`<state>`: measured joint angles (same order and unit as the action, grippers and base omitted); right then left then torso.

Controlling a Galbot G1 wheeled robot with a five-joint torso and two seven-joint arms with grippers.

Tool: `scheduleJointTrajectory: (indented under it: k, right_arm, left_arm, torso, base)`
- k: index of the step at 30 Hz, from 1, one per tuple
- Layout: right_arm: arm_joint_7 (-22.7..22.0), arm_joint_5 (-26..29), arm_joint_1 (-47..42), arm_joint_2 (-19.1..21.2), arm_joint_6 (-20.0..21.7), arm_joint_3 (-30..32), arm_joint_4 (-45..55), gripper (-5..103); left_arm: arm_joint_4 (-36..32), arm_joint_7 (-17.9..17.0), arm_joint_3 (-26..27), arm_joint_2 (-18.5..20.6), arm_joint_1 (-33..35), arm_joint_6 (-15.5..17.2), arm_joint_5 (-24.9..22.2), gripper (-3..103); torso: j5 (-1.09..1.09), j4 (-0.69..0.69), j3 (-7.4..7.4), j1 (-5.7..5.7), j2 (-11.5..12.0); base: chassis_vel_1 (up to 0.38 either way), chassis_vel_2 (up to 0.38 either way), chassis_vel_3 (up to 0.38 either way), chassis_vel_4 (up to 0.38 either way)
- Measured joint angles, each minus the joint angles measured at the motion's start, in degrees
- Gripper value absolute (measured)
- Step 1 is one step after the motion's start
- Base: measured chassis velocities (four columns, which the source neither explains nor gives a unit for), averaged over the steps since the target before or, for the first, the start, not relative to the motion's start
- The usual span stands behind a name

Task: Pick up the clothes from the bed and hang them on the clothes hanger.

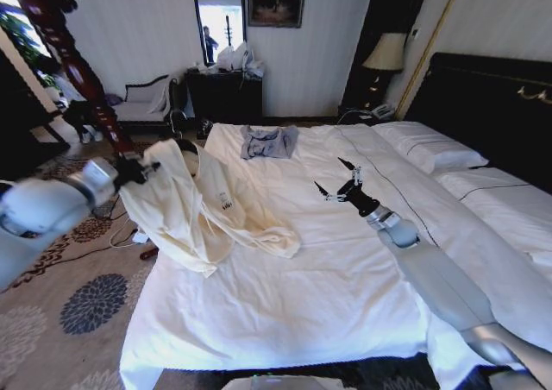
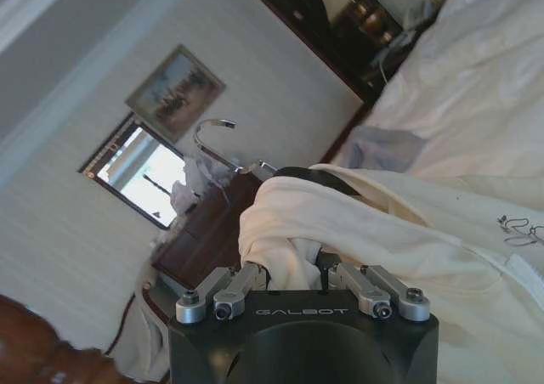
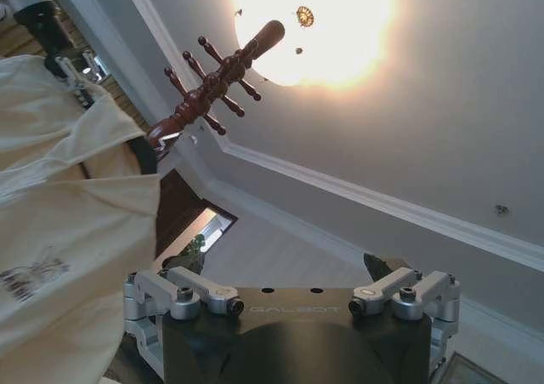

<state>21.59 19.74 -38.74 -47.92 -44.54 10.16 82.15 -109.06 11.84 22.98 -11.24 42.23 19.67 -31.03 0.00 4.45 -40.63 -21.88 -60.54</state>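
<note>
The cream clothes (image 1: 194, 209) hang from my left gripper (image 1: 141, 171) at the bed's left edge, with the lower part draped on the white bed (image 1: 302, 304). In the left wrist view this gripper (image 2: 293, 273) is shut on a bunch of the cream fabric (image 2: 408, 240). The black clothes hanger (image 2: 316, 177) sits inside the collar, its silvery hook (image 2: 212, 139) sticking out beyond. My right gripper (image 1: 330, 174) hovers open over the middle of the bed, holding nothing, a short way right of the clothes (image 3: 59, 223).
A small grey-blue folded garment (image 1: 268, 141) lies near the far edge of the bed. A dark wooden coat stand (image 1: 65, 53) rises at the far left beyond my left arm. Pillows (image 1: 431, 153) and the black headboard (image 1: 492, 105) are on the right. Patterned carpet (image 1: 82, 308) lies left of the bed.
</note>
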Motion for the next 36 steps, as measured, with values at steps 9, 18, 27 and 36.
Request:
scheduleJointTrajectory:
  k: [9, 18, 27, 36]
  right_arm:
    - [-0.35, 0.12, 0.81, -0.30, 0.19, -0.54, 0.27, 100]
    - [-0.78, 0.33, 0.08, -0.01, 0.63, 0.26, 2.02, 100]
    - [-0.78, 0.32, -0.86, -0.77, 0.63, 1.04, 2.91, 100]
    - [-0.61, 0.31, -1.27, -1.35, 0.26, 1.42, 3.11, 100]
  left_arm:
    - [6.81, 3.84, -0.22, 1.68, -7.04, -2.30, -1.58, 26]
    - [9.57, 5.58, 0.28, 7.59, -10.31, -3.54, -4.33, 26]
    - [12.86, 7.82, 0.28, 13.36, -13.20, -4.74, -6.07, 26]
    - [16.77, 9.72, 4.34, 18.50, -11.78, -5.94, -7.38, 26]
  torso:
    - [-0.01, -0.01, 0.00, 0.00, 0.00]
    - [-0.01, 0.01, 0.00, 0.00, 0.00]
    - [-0.01, 0.01, 0.00, 0.00, 0.00]
    - [0.00, -0.02, 0.00, 0.00, 0.00]
  base:
    - [0.000, 0.000, 0.000, 0.000]
    - [0.000, 0.000, 0.000, 0.000]
    - [0.000, 0.000, 0.000, 0.000]
    - [0.000, 0.000, 0.000, 0.000]
